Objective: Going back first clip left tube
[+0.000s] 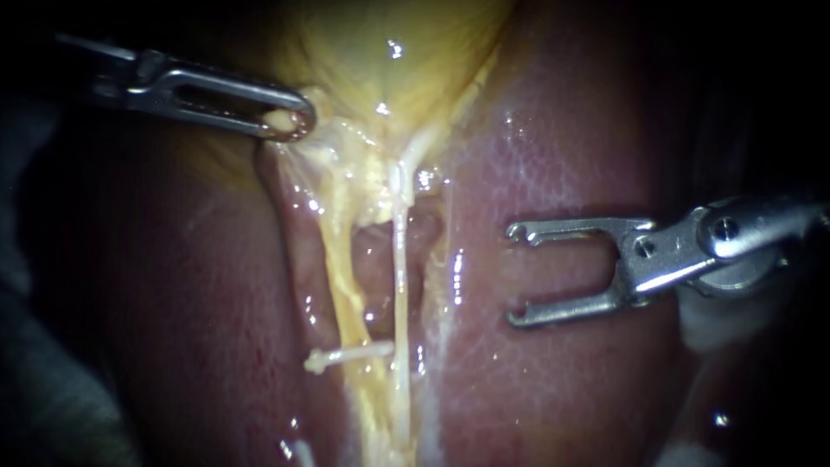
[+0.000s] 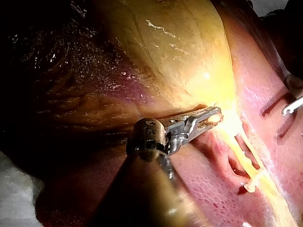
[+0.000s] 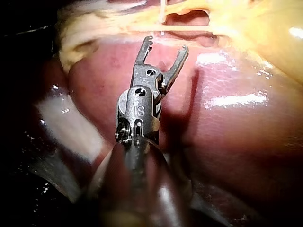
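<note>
Your left instrument (image 1: 296,122) is gripping tissue (image 1: 278,116) at the gallbladder (image 1: 380,52); your right instrument (image 1: 516,275) is hovering open and empty over the liver (image 1: 553,389), apart from the clip (image 1: 350,355).

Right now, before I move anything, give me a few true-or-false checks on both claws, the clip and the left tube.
1. The right instrument has its claw open and empty. True.
2. A clip sits across the left tube. True.
3. The right instrument's claw is touching the clip. False: it stands apart from the clip, over the liver beside the tubes.
4. The left instrument has its claw open, clear of all tissue. False: its claw is shut on the edge of the gallbladder.
</note>
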Tool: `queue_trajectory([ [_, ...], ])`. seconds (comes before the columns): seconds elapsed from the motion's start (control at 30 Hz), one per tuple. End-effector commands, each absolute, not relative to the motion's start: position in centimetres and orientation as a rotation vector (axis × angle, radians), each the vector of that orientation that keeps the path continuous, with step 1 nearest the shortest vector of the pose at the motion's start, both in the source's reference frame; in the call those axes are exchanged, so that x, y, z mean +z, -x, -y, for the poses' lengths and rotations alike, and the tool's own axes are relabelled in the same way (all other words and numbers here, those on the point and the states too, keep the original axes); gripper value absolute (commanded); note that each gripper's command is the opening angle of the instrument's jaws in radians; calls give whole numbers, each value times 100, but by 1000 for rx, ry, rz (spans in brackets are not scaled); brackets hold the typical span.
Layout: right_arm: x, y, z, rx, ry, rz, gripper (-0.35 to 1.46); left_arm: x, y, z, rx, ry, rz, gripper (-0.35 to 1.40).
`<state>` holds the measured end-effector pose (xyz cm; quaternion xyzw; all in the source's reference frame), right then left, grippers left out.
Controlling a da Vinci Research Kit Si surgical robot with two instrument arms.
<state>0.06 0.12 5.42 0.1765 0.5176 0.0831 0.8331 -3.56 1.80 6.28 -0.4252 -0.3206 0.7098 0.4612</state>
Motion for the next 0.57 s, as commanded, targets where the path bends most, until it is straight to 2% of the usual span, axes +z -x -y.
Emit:
queue_trajectory([
  [0.03, 542, -6, -12, 175, -374, -1097, 50, 633, 361, -179, 1753, 1041, 788, -35],
  [0.2, 541, -5, -13, 175, -375, -1097, 50, 643, 371, -175, 1760, 1040, 794, -35],
  [0.57, 538, -6, -13, 171, -372, -1098, 50, 640, 365, -177, 1761, 1040, 800, -35],
])
